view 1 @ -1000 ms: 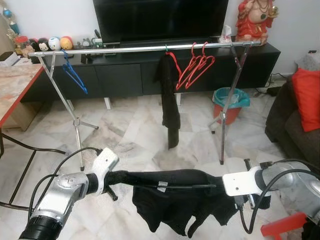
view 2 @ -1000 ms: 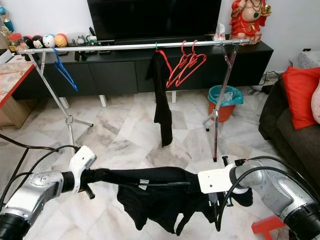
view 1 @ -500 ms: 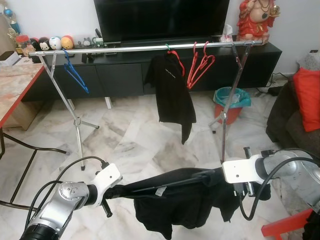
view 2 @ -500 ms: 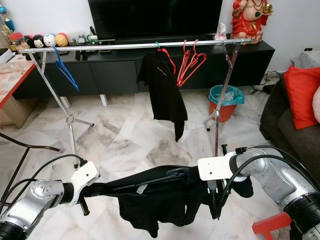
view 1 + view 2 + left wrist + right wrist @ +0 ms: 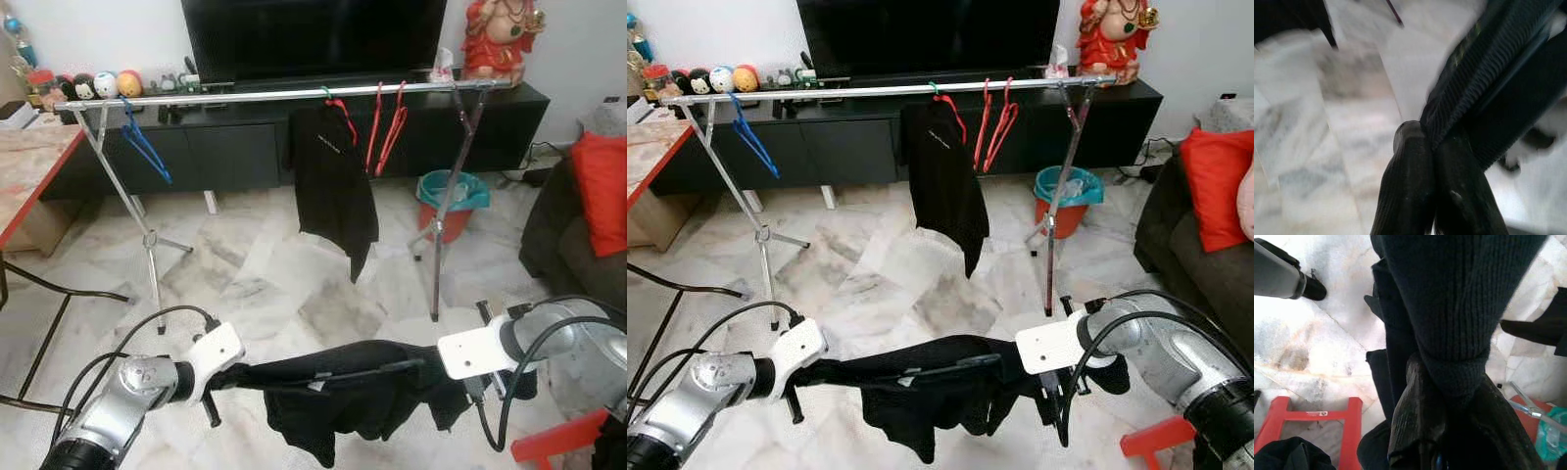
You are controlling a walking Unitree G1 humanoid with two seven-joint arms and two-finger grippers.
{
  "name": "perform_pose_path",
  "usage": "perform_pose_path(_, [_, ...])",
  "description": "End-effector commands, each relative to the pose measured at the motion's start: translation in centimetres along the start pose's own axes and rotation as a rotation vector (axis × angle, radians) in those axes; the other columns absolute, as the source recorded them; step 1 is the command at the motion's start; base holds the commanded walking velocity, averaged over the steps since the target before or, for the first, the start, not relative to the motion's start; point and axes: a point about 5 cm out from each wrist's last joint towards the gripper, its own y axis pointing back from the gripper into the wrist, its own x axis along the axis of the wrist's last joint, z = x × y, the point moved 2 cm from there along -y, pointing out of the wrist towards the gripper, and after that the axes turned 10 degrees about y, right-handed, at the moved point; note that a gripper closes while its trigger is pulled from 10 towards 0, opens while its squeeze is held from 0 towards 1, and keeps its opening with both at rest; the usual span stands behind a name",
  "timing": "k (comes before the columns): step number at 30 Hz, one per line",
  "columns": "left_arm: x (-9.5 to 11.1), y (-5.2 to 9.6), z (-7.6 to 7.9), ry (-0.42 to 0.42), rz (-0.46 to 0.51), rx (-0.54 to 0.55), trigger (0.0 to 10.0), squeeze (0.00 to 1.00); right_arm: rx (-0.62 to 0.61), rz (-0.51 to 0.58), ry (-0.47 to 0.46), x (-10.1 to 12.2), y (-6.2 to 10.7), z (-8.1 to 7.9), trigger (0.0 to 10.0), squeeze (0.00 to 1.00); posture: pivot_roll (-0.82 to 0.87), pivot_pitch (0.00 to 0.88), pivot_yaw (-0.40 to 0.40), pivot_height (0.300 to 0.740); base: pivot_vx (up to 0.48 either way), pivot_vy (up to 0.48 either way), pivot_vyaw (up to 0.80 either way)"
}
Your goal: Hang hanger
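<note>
A black knitted garment (image 5: 343,392) hangs stretched between my two grippers, low over the marble floor, with a dark hanger bar (image 5: 333,377) showing along its top. My left gripper (image 5: 223,376) is shut on the garment's left end, its fingers (image 5: 1410,186) pinching the ribbed edge (image 5: 1474,83). The garment's right end sits in my right gripper (image 5: 478,384), whose fingers (image 5: 1415,416) are shut on the knit (image 5: 1449,308). Beyond stands a silver clothes rail (image 5: 245,96) bearing a black shirt (image 5: 333,186), red hangers (image 5: 387,122) and a blue hanger (image 5: 145,147).
A black TV cabinet (image 5: 235,152) runs behind the rail. A teal and orange bin (image 5: 453,201) stands by the rail's right leg. A sofa with a red cushion (image 5: 602,186) is at the right, a red-edged table (image 5: 29,166) at the left, a red stool (image 5: 558,446) by my right arm.
The garment has sunk lower; its left end dipped and stayed lower. On the rail the black shirt has turned from edge-on to face-on and the red hangers have swung.
</note>
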Motion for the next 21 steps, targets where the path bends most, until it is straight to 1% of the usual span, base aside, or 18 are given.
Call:
perform_pose_path(1, [0.0,2.9,-3.4,0.086,0.010,0.171,10.0,0.00,0.080,-0.210,-0.086,-4.2,0.8,-1.8,0.0,0.00,0.03,0.000,0.042,0.740,0.000,0.000,0.00])
perform_pose_path(5, [2.1,2.8,-2.5,0.118,0.092,0.092,10.0,0.00,0.086,-0.195,-0.078,-3.5,-0.1,-1.9,0.0,0.00,0.03,0.000,0.040,0.740,0.000,0.000,0.00])
perform_pose_path(7, [2.8,2.8,-2.0,0.127,0.113,0.046,10.0,0.00,0.056,-0.192,-0.081,-3.1,-0.6,-1.6,0.0,0.00,0.03,0.000,0.039,0.740,0.000,0.000,0.00])
perform_pose_path(8, [3.3,2.8,-1.5,0.123,0.117,0.008,10.0,0.00,0.017,-0.199,-0.075,-2.9,-1.1,-1.1,0.0,0.00,0.03,0.000,0.039,0.740,0.000,0.000,0.00])
perform_pose_path(11, [3.9,2.7,-0.8,0.108,0.122,-0.035,10.0,0.00,-0.063,-0.192,-0.087,-2.4,-1.7,0.0,0.0,0.00,0.04,0.000,0.041,0.740,0.000,0.000,0.00])
perform_pose_path(12, [4.4,2.7,-0.4,0.105,0.134,-0.056,10.0,0.00,-0.148,-0.182,-0.093,-1.8,-2.1,1.1,0.0,0.00,0.04,0.000,0.040,0.740,0.000,0.000,0.00])
perform_pose_path(13, [4.6,2.7,-0.3,0.106,0.136,-0.060,10.0,0.00,-0.167,-0.180,-0.093,-1.7,-2.2,1.4,0.0,0.00,0.04,0.000,0.040,0.740,0.000,0.000,0.00])
perform_pose_path(15, [4.9,2.7,0.0,0.098,0.141,-0.070,10.0,0.00,-0.250,-0.141,-0.131,-0.7,-2.6,2.5,0.0,0.00,0.04,0.000,0.038,0.740,0.000,0.000,0.00])
perform_pose_path(16, [5.2,2.6,0.1,0.095,0.144,-0.074,10.0,0.00,-0.342,-0.059,-0.232,0.7,-2.9,3.8,0.0,0.00,0.04,0.000,0.038,0.740,0.000,0.000,0.00])
perform_pose_path(17, [5.3,2.5,0.2,0.097,0.145,-0.074,10.0,0.00,-0.386,0.019,-0.314,2.2,-3.1,4.6,0.0,0.00,0.04,0.000,0.039,0.740,0.000,0.000,0.00])
perform_pose_path(18, [5.4,2.3,0.3,0.098,0.146,-0.074,10.0,0.00,-0.406,0.086,-0.373,3.4,-3.3,5.1,0.0,0.00,0.04,0.000,0.039,0.740,0.000,0.000,0.00])
perform_pose_path(19, [5.5,2.3,0.4,0.101,0.146,-0.075,10.0,0.00,-0.413,0.125,-0.405,4.2,-3.4,5.4,0.0,0.00,0.04,0.000,0.039,0.740,0.000,0.000,0.00])
perform_pose_path(20, [5.6,2.2,0.6,0.103,0.146,-0.081,10.0,0.00,-0.409,0.165,-0.424,5.1,-3.6,5.5,0.0,0.00,0.04,0.000,0.040,0.740,0.000,0.000,0.00])
perform_pose_path(21, [5.6,2.2,0.6,0.103,0.146,-0.081,10.0,0.00,-0.409,0.165,-0.424,5.1,-3.6,5.5,0.0,0.00,0.04,0.000,0.040,0.740,0.000,0.000,0.00])
